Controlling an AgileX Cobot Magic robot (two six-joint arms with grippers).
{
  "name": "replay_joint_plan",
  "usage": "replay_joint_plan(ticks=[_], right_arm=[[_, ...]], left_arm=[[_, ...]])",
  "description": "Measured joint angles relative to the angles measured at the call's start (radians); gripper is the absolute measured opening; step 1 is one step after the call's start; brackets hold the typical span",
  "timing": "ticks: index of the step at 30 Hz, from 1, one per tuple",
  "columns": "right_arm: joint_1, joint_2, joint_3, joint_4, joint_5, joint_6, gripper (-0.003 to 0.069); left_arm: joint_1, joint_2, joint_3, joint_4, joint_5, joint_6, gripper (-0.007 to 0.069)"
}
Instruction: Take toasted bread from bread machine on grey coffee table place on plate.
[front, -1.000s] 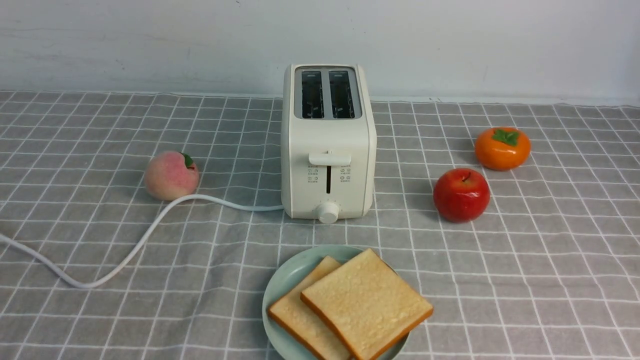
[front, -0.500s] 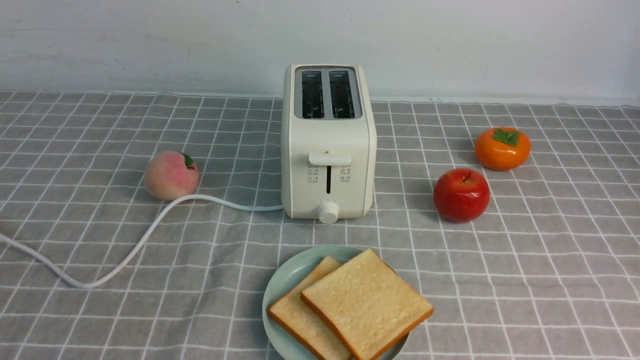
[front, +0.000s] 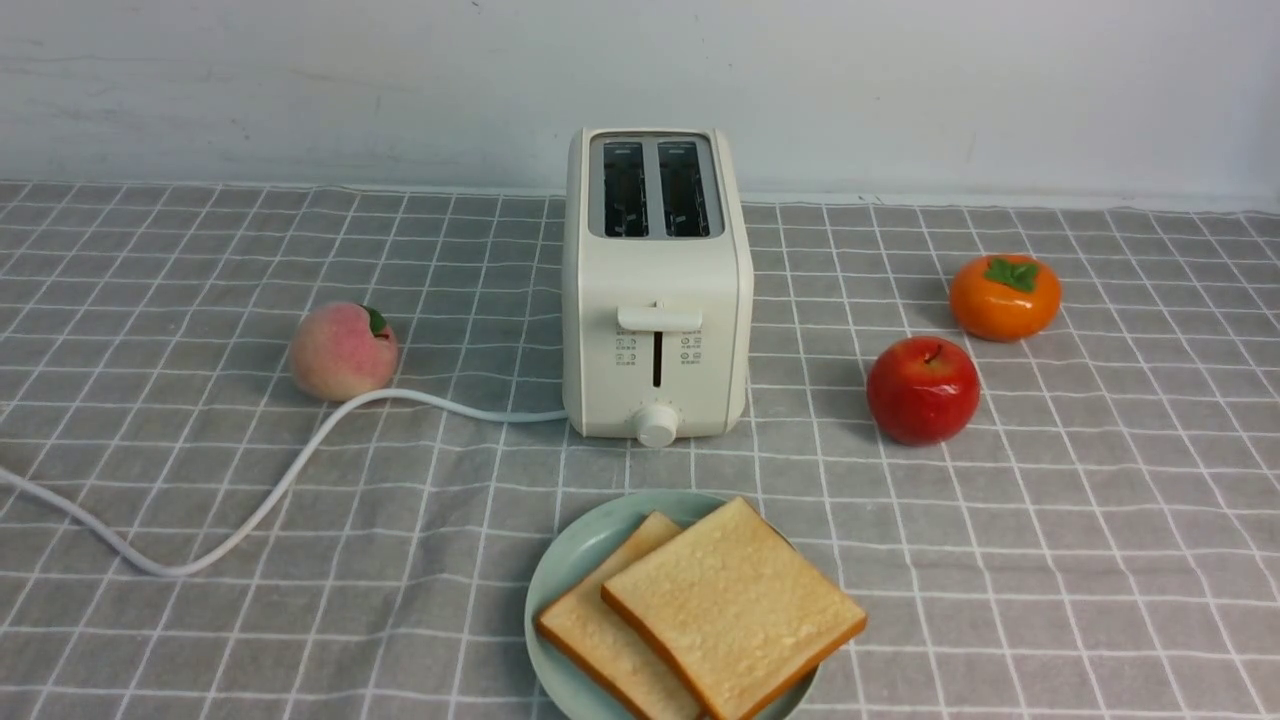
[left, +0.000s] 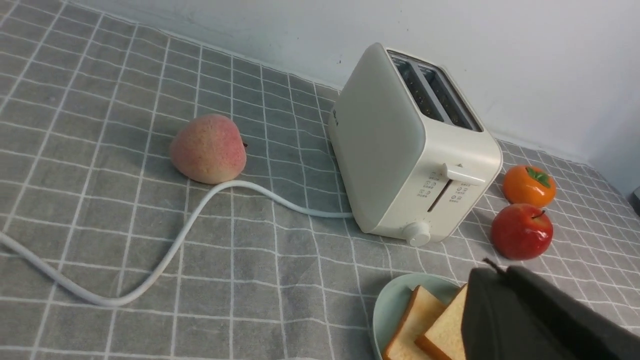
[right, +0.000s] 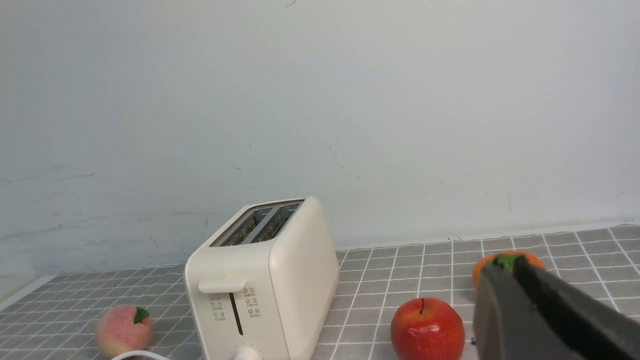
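looks like the job's basically done here. both slices of toast (front: 735, 610) are on the green plate (front: 545, 600), one lapped over the other, and the top one pokes out past the rim on the right side. the toaster (front: 655, 280) sits behind the plate with its two slots showing dark and no bread sticking up, lever at the top of its track.

left gripper (left: 492, 267) is closed with nothing in it, well up off the food. right gripper (right: 502, 277) is a blurry dark shape in its own wrist view, can't tell if it's open or closed, but i don't see any bread in it.

so i'd call this the wrap-up step. next move is probably just parking both arms clear, imo. only nitpick is that overhanging corner, a bump there could shift the top slice.
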Motion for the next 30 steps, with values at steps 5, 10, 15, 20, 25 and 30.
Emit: replay_joint_plan(ticks=[5, 10, 15, 20, 25, 30], right_arm=[[0.0, 0.0, 0.0, 0.0, 0.0, 0.0, 0.0038], [0.0, 0.0, 0.0, 0.0, 0.001, 0.0, 0.0043], [0.0, 0.0, 0.0, 0.0, 0.001, 0.0, 0.0051], [0.0, 0.0, 0.0, 0.0, 0.002, 0.0, 0.0055], [0.0, 0.0, 0.0, 0.0, 0.006, 0.0, 0.006], [0.0, 0.0, 0.0, 0.0, 0.008, 0.0, 0.0068]], left_arm=[[0.036, -0.05, 0.102, 0.012, -0.085, 0.057, -0.0001], [0.188, -0.192, 0.38, -0.086, -0.3, 0.166, 0.0004], [0.273, -0.308, 0.578, -0.138, -0.378, 0.188, 0.0008], [0.282, -0.361, 0.62, -0.145, -0.233, 0.189, 0.0015], [0.282, -0.361, 0.625, -0.145, -0.171, 0.189, 0.0017], [0.282, -0.361, 0.625, -0.147, -0.17, 0.189, 0.0019]])
